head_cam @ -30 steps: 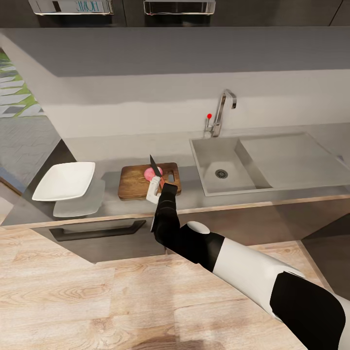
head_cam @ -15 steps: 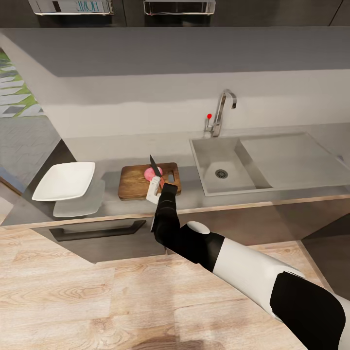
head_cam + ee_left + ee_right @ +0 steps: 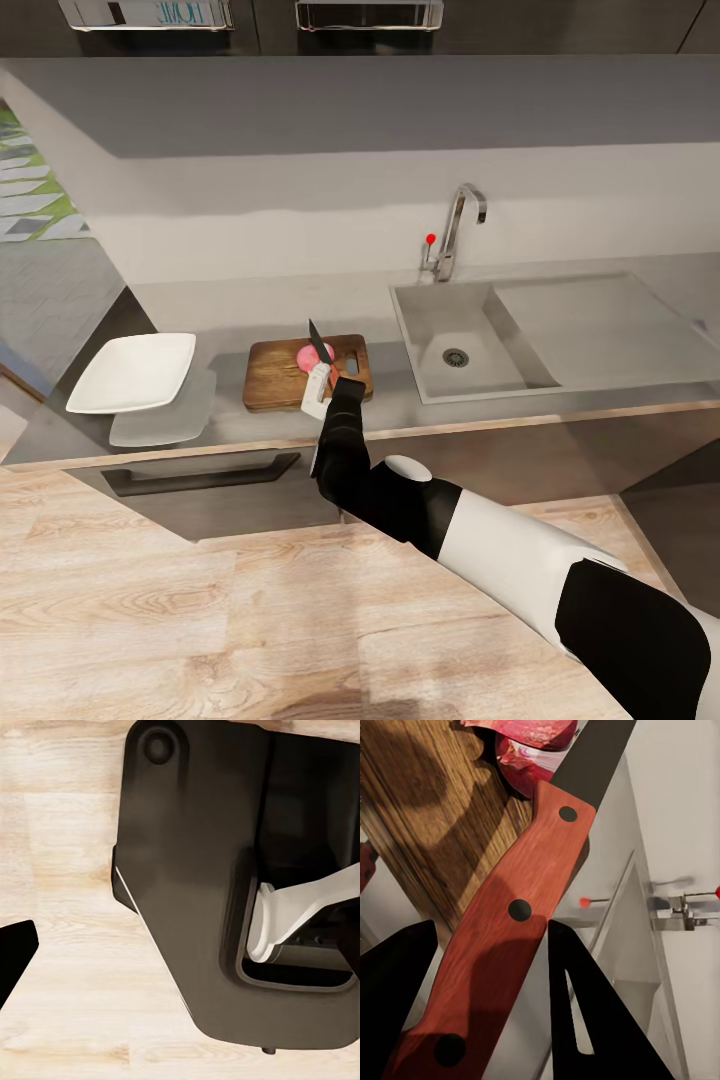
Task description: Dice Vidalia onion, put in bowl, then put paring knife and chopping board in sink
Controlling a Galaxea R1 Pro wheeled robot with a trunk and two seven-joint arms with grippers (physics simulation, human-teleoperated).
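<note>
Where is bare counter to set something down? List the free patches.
Free: the grey countertop strip between the brown wooden chopping board and the matte grey sink, and the sink's flat drainboard. Crowded: the board, with the pink onion, the paring knife and the right tool.

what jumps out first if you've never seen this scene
The right end effector holds the paring knife by its reddish wooden handle, dark blade over the pink onion on the chopping board. Left of the board sits the white bowl; to its right, the grey sink with a red-knobbed tap.
</note>
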